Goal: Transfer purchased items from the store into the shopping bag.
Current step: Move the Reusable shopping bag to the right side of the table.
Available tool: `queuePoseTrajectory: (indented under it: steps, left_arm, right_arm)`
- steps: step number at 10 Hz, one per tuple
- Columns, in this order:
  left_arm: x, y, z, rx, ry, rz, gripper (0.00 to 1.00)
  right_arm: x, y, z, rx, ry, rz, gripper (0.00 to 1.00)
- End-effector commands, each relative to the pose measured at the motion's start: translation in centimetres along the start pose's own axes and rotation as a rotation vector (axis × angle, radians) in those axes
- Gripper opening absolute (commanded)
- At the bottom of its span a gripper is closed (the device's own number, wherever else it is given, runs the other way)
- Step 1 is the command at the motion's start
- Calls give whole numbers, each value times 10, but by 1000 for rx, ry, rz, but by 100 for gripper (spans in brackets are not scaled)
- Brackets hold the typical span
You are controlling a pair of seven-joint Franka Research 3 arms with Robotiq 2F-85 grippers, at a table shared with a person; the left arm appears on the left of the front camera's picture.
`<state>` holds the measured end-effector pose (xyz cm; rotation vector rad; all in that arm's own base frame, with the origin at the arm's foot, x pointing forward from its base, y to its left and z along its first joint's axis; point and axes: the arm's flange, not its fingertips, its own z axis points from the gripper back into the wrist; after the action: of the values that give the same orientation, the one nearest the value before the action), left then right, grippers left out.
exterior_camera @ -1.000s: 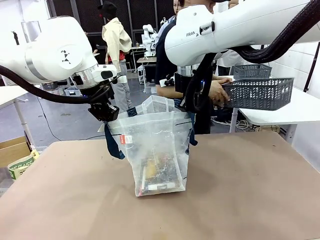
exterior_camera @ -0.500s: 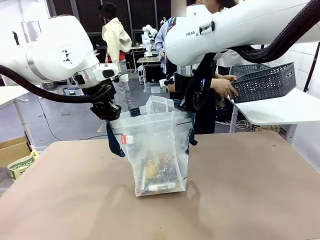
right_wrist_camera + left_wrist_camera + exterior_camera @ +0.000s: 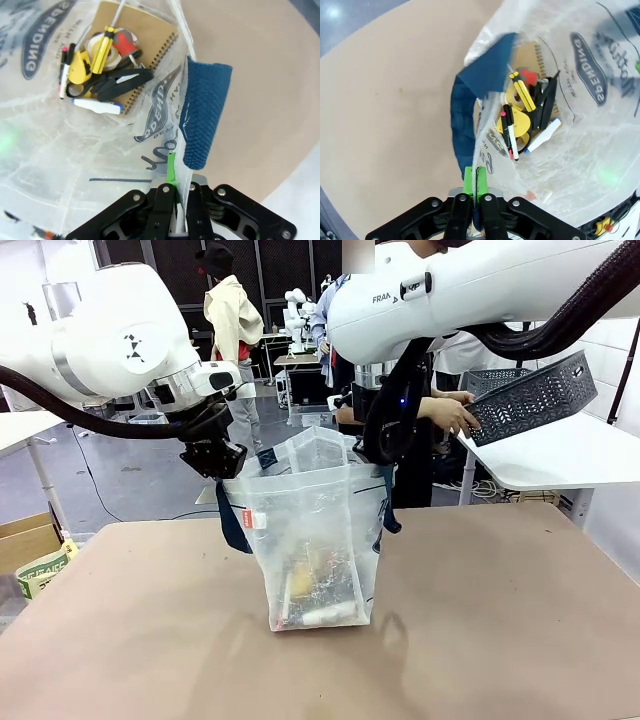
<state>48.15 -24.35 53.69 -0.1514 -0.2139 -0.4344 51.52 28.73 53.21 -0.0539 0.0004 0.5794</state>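
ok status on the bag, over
Both shut on shopping bag rim: left pincer one side, right pincer opposite. Bag upright, mouth open, items at the bottom. Far right, person's hand holds basket tilted.

Robotics laboratory, seen across the work desk [image 3: 480, 620]. You face a brown-topped desk flanked by two white robot arms, the left arm [image 3: 110, 340] and the right arm [image 3: 500, 285], each trailing black cable conduit [image 3: 90, 422]. Behind them lie a bare grey floor [image 3: 120, 485], a white side desk [image 3: 570, 455], dark grid wall panels [image 3: 270, 270] and a cardboard box [image 3: 22, 540].
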Motion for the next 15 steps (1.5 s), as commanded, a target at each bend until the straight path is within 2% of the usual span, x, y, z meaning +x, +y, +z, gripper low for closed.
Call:
queuePoseTrajectory:
  steps: [1, 2, 3, 4, 5, 6, 7, 15]
  left_arm:
    - [2, -7, 11, 78, 13, 167, 0]
    - [4, -10, 14, 92, 22, 238, 0]
    - [6, -10, 16, 105, 25, 319, 0]
    - [8, -9, 16, 150, 15, 385, 0]
    - [8, -9, 15, 136, 39, 423, 0]
    - [7, -7, 16, 109, 62, 379, 0]
    - [2, -6, 11, 109, 18, 376, 0]
    - [2, -6, 11, 109, 18, 376, 0]
  right_arm:
    - [0, 8, 10, -5, 41, -148, 0]
    - [-2, 9, 13, 21, 47, -220, 0]
    - [-3, 8, 14, -19, 51, -302, 0]
    - [-5, 8, 15, -20, 45, -346, 0]
    - [-5, 8, 14, -41, 54, -343, 0]
    - [-5, 7, 14, -61, 56, -268, 0]
    - [-5, 6, 11, -6, 41, -321, 0]
    - [-5, 6, 11, -6, 41, -321, 0]
